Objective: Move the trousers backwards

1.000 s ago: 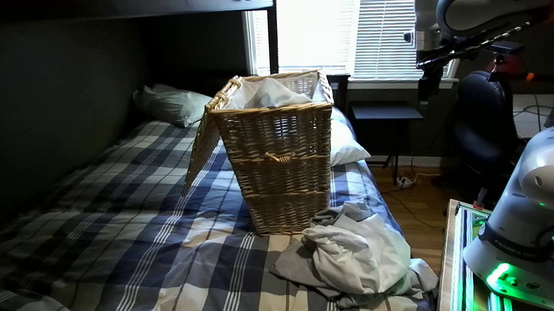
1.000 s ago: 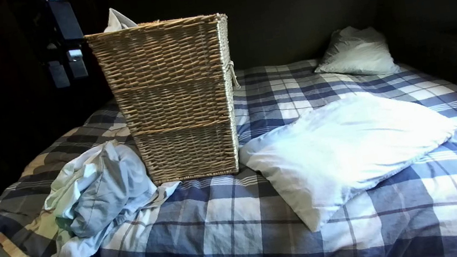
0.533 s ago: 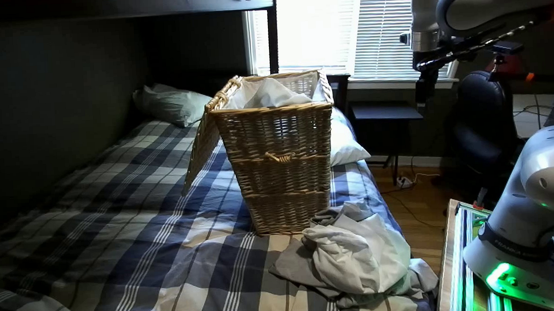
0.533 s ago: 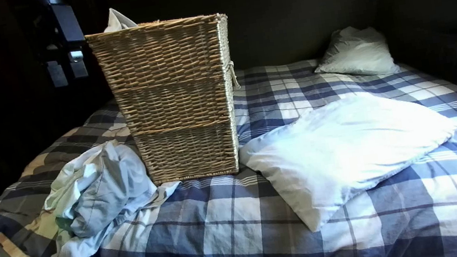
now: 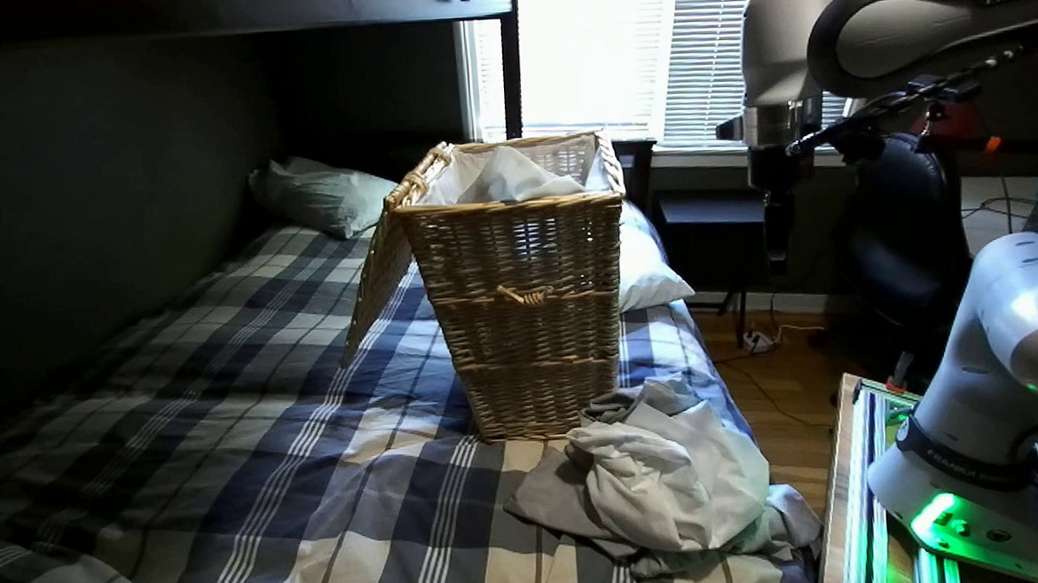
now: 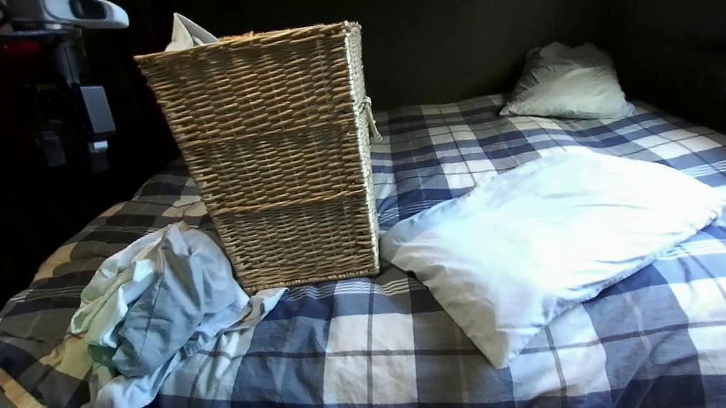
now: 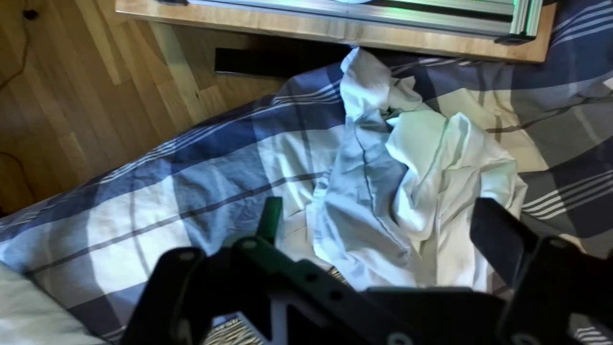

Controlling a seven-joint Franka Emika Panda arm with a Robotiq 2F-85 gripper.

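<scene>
At the left in an exterior view, the plaid-covered bed (image 5: 252, 448) spreads broad and low, its widest stretch lying beside the wicker basket (image 5: 526, 264). The basket stands upright, its lid (image 5: 380, 276) hanging down the left side and pale cloth (image 5: 517, 178) showing inside the rim. A white pillow (image 5: 651, 271) lies behind it, to the right.

Next come the trousers (image 5: 679, 470), a crumpled grey and off-white heap on the bed by the basket's foot, near the bed's right edge. Whether they touch the wicker cannot be told. In the wrist view their long axis runs roughly top to bottom: a narrow end points toward the wood-edged bench (image 7: 335, 29), and a bunched part bulges to the right. Which end is the waist cannot be made out.

Right of the heap, a wedge of wooden floor (image 5: 798, 450) parts bed from bench, tapering toward that narrow end. The robot base (image 5: 965, 490) stands on the bench. The arm (image 5: 931, 21) reaches in high from the right, and the end effector (image 7: 378, 211) points down, apart from the trousers in both exterior views. Its 2 fingers (image 7: 271, 220) are spread wide, the trousers showing in the gap, farther below.
</scene>
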